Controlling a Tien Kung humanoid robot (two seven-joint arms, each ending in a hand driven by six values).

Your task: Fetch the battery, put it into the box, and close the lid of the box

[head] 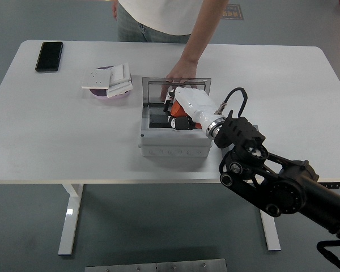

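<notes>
Battery (177,113) first: I can only make out a dark block beneath my right hand (184,110), low over the open well of the box (173,136), and I judge that to be it. My fingers (175,120) curl down around that dark shape, so I take them to be clasped on it, though my white palm shell hides most of the contact and I cannot tell whether it already rests on the box floor.

Risks, as I judge them. If I let go while the block is tilted or catching the rim, it could wedge crookedly or tip out onto the tabletop (56,130). My hand fills much of the opening, so pulling out carelessly could snag a fingertip on the wall and drag the box. The lid (153,90) stands up at the far edge, and a person's hand (178,76) rests against it from the far side; when I go to close it, I could pinch those knuckles, or the lid could drop on my own hand first.

My left arm is out of sight. Farther left lie a phone (49,56) and a pink dish (110,94) carrying white pieces, well apart from my work.
</notes>
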